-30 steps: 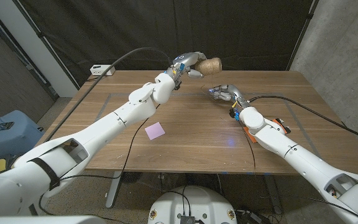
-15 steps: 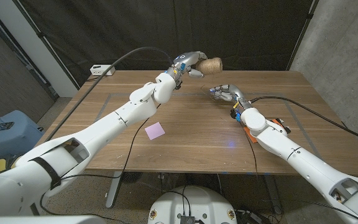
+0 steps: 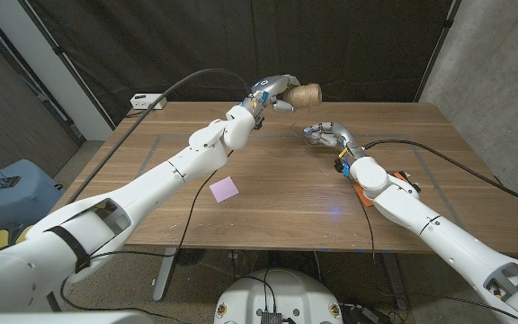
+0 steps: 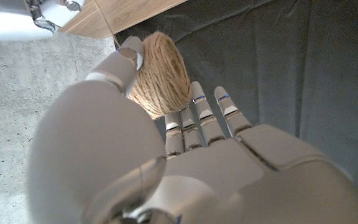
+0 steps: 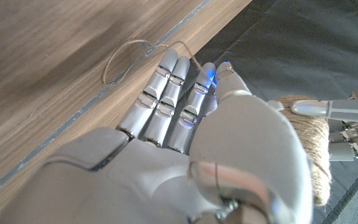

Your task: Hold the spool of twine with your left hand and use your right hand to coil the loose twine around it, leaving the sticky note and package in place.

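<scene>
A tan spool of twine (image 3: 307,93) hangs above the table's far edge, held by my left hand (image 3: 273,93); in the left wrist view the spool (image 4: 164,76) sits between that hand's thumb and fingers (image 4: 211,118). My right hand (image 3: 322,134) is low over the table just short of the spool. In the right wrist view a strand of loose twine (image 5: 131,57) loops on the wood and runs up into my right hand's fingertips (image 5: 199,79), which seem to pinch it. The spool (image 5: 309,155) shows just beyond. A pink sticky note (image 3: 225,188) lies at mid-table.
A white box (image 3: 145,101) with a black cable sits at the table's far left corner. Thin taped lines (image 3: 156,142) mark a rectangle on the wooden table (image 3: 277,207). Dark curtains hang behind the table.
My right hand has edged slightly toward the spool. The left hand and the spool have stayed where they were.
</scene>
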You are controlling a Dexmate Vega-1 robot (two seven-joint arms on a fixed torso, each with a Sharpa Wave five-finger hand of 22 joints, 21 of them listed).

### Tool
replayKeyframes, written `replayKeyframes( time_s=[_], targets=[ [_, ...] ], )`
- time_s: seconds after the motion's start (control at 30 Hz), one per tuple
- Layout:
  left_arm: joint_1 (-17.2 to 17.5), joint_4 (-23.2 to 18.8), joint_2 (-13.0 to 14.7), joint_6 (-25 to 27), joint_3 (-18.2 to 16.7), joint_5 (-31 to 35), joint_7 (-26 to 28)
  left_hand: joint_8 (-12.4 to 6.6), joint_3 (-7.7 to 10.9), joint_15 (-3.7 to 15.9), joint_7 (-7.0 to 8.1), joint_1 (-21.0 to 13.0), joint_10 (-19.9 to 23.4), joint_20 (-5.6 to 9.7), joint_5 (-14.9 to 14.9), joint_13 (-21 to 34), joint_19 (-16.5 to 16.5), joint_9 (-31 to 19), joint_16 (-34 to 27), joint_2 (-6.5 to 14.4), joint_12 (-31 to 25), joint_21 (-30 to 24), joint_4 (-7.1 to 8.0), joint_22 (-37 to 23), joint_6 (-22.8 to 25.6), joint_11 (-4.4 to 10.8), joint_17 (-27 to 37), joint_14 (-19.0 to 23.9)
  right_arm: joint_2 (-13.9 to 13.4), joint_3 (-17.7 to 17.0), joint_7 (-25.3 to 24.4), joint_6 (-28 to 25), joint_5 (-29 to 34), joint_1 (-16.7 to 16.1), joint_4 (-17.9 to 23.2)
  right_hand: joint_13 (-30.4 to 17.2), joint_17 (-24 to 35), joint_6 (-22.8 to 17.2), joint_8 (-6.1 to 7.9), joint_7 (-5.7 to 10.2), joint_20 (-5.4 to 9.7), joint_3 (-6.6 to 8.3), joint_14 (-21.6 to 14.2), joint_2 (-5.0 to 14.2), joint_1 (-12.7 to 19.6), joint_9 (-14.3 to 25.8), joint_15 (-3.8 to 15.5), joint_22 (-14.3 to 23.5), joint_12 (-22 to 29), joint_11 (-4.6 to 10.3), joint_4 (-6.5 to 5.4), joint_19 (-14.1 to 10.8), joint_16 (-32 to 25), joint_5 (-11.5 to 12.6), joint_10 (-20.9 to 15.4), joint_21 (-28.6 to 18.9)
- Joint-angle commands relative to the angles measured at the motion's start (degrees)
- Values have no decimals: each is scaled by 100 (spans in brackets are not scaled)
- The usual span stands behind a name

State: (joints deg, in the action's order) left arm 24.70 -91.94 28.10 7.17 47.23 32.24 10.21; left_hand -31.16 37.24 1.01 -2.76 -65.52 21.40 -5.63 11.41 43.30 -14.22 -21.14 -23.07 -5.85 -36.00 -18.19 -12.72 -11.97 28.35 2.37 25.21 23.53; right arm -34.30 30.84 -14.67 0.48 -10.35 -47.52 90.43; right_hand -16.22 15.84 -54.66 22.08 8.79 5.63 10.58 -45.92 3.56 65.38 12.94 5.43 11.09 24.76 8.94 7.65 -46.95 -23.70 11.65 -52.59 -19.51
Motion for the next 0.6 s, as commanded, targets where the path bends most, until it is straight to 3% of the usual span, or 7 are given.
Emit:
replayKeyframes(
  time_s=[0.03, 0.5, 0.57, 0.6],
  targets=[
    [-11, 56, -53, 54, 20, -19, 57, -18, 324, 5, -23, -30, -4, 38, -21, 29, -8, -71, 6, -108, -23, 19, 254, -10, 54, 32, 8, 47, -103, -50, 15, -128, -56, -175, 364, -2, 4, 17, 13, -10, 578, -41, -56, 46, -12, 8, 810, 19, -46, -27, 13, -39, 50, -4, 12, -33],
    [-10, 31, -82, 123, 28, -33, 120, -7, 411, 7, -18, -54, -24, 43, -32, 62, -9, -74, 29, -183, -17, 31, 251, -7, 38, 40, 7, 49, -180, -48, 185, -97, -150, -277, 589, 59, -22, 286, -125, -72, 571, -172, 69, -22, -176, 8, 767, 11, -207, -122, -52, 30, 206, -21, 224, -32],
    [-4, 24, -80, 128, 24, -46, 120, -8, 430, 5, -15, -54, -24, 43, -34, 66, -12, -74, 29, -172, -17, 31, 261, -8, 43, 30, 10, 53, -195, -48, 221, -95, -170, -286, 612, 66, -20, 297, -134, -80, 567, -198, 77, -43, -210, 7, 757, 10, -221, -131, -63, 28, 215, -24, 238, -34],
    [-3, 24, -79, 129, 26, -44, 126, -8, 488, 8, -17, -39, -13, 38, -35, 75, -14, -75, 24, -71, -21, 29, 320, -14, 53, 28, 26, 56, -205, -44, 234, -98, -166, -288, 625, 71, -21, 336, -154, -88, 563, -215, 80, -47, -244, 5, 756, 8, -231, -137, -80, 34, 225, -25, 246, -33]
  ],
)
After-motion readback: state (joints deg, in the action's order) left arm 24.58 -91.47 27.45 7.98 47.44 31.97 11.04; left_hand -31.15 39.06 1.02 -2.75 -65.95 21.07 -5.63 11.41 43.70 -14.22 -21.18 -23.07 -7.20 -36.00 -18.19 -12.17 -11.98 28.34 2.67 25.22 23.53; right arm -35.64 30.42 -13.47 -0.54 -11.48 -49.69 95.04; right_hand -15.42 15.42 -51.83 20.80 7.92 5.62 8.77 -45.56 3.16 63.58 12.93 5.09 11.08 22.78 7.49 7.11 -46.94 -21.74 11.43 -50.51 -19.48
